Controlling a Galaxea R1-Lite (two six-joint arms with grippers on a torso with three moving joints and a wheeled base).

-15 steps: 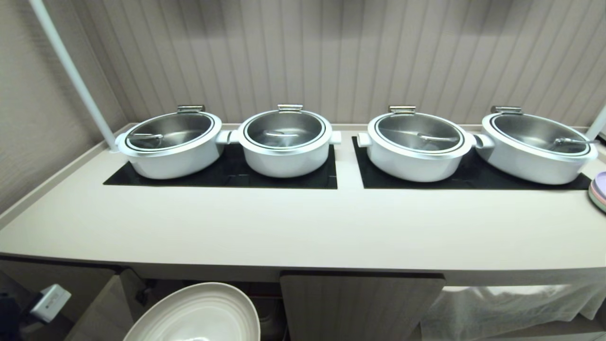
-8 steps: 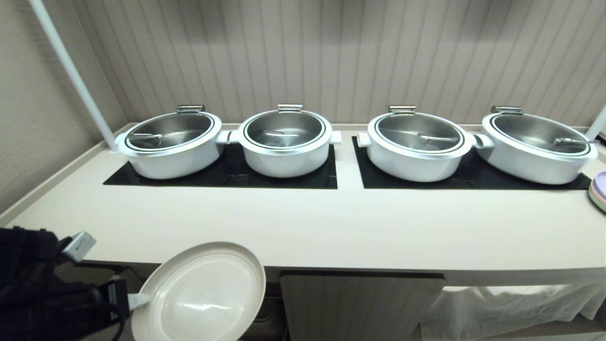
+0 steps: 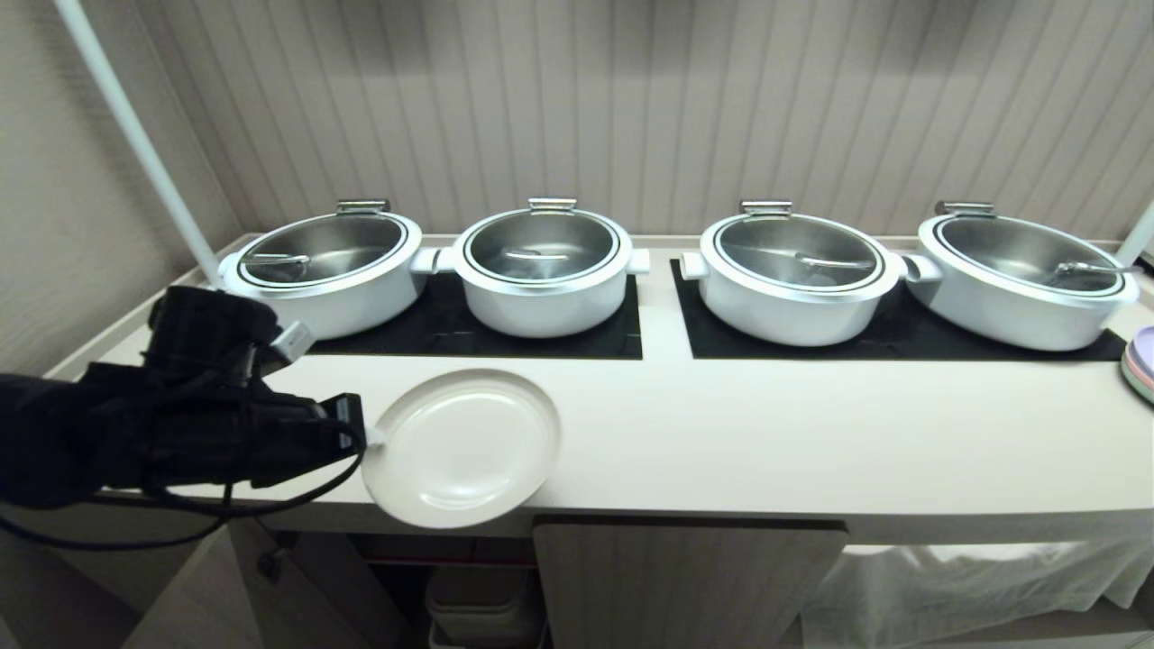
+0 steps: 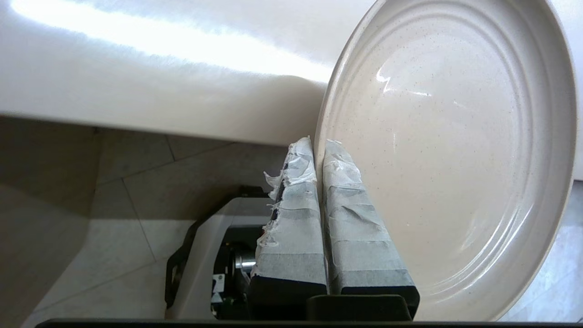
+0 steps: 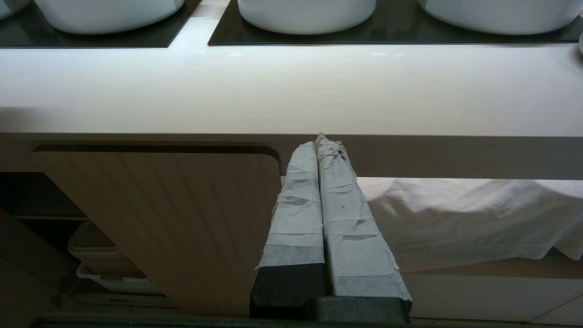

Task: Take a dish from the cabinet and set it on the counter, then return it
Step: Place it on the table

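Gripping dish (image 3: 464, 446) rim, left gripper (image 3: 368, 439) beside counter (image 3: 766, 433)

At the far right edge, a stack of lavender and green plates (image 3: 1141, 362) is cut off, only a sliver showing. The plate (image 3: 462, 448) hides part of the surface (image 3: 721, 433); whether it touches the surface I cannot tell. Inside the cabinet (image 3: 469, 586), the pale containers (image 3: 482, 608) are dim and cut off.

Buffet serving area: four lidded warming pots (image 3: 544, 267) on a long counter (image 3: 721, 433).
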